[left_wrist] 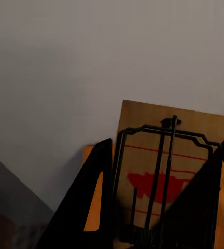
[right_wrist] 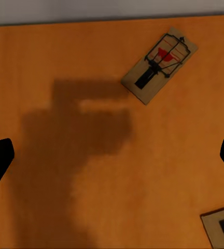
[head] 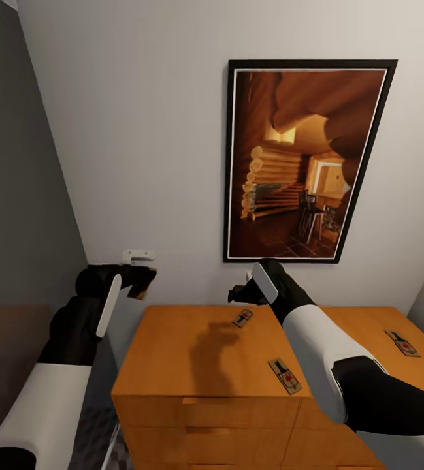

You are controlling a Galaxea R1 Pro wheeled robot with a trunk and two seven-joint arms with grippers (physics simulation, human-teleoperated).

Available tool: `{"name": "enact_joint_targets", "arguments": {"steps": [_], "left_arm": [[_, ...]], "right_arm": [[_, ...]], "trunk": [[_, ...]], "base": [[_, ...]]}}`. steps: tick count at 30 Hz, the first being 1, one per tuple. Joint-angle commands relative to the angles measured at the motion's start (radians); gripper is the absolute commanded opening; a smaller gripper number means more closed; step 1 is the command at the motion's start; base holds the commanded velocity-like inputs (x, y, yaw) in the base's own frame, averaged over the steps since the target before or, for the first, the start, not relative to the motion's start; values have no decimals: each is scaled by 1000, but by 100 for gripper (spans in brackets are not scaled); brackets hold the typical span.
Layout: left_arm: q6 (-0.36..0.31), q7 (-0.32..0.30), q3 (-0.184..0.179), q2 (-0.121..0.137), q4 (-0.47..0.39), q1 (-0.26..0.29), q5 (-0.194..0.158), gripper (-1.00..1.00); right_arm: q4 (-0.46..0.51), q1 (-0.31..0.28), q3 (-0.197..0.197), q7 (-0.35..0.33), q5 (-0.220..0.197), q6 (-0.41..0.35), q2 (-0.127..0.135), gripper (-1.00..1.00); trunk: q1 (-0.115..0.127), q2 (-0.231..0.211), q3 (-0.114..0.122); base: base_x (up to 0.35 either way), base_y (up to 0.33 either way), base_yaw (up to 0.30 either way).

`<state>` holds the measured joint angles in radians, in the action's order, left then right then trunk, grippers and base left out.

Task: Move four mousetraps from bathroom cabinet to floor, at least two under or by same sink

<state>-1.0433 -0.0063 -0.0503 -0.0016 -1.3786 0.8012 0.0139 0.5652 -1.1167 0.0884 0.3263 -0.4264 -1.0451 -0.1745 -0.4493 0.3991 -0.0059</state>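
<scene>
A: Left gripper [left_wrist: 158, 207]?
B: Pinching one mousetrap [left_wrist: 166, 166] between its black fingers, raised off the cabinet's [head: 172, 352] left edge, near the wall.

A: Right gripper [right_wrist: 112, 155]?
B: Fingers spread wide, hovering over the cabinet top. A second trap [right_wrist: 160, 65] lies flat ahead of it, beyond its shadow; a third trap [head: 285, 376] lies under its forearm.

A: Fourth?
B: Fourth trap [head: 402, 343] rests on the top, well out to the right arm's far side.
</scene>
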Motion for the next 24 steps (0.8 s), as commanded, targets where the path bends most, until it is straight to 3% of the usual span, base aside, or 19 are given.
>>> {"name": "enact_joint_targets", "arguments": {"steps": [1, 24], "left_arm": [[-4, -1, 0, 0, -4, -2, 3, -100], [-4, -1, 0, 0, -38, -25, 4, -100]], "right_arm": [[0, -1, 2, 9, -9, -2, 0, 100], [-59, -2, -1, 17, -9, -2, 0, 100]], "trunk": [[-1, 1, -1], [-1, 1, -1]], "base": [[135, 124, 0], [21, 19, 0]]}}
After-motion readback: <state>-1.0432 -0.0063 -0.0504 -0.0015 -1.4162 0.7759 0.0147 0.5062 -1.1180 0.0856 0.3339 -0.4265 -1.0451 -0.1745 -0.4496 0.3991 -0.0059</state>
